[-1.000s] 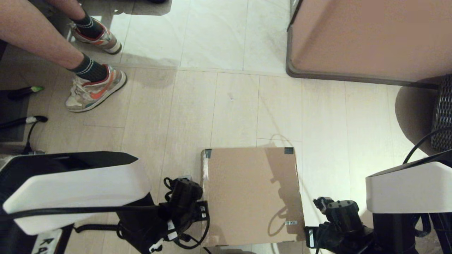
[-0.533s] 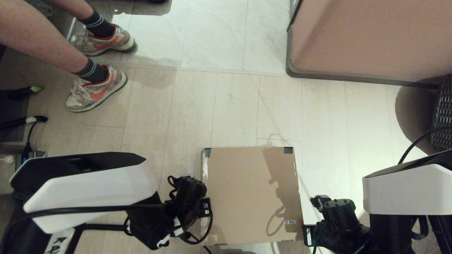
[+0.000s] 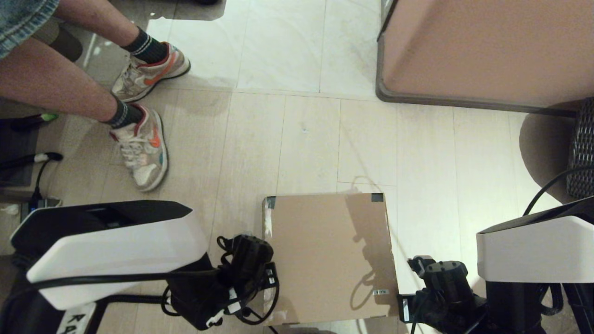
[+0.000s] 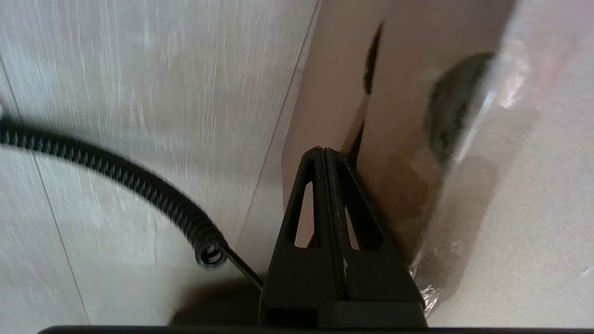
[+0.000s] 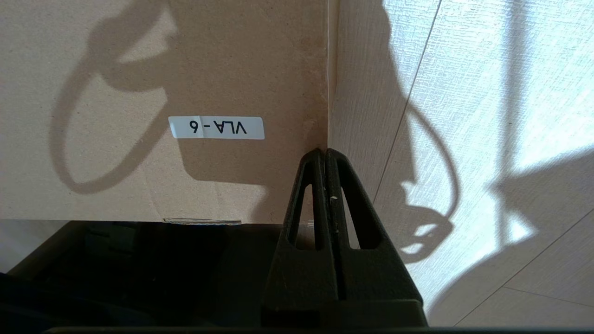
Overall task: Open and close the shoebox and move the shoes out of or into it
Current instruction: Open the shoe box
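Head view: pale plank floor [image 3: 306, 153], pinkish cabinet [image 3: 487, 46] far right, bystander's sneakers [image 3: 141, 150] far left. Closed shoebox [image 3: 327, 257] held up off the floor between both arms, nearly square, taped corners pointing away from the robot.

Left wrist view: left gripper [image 4: 325, 153] pressed together, just beside the box's side wall.

Right wrist view: right gripper [image 5: 325, 153] pressed together at the lid's edge, near the white sticker [image 5: 216, 127].

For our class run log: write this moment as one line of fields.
shoebox: lid closed, held off floor | left gripper: shut, at its left side | right gripper: shut, at its right edge | shoes: only bystander's visible
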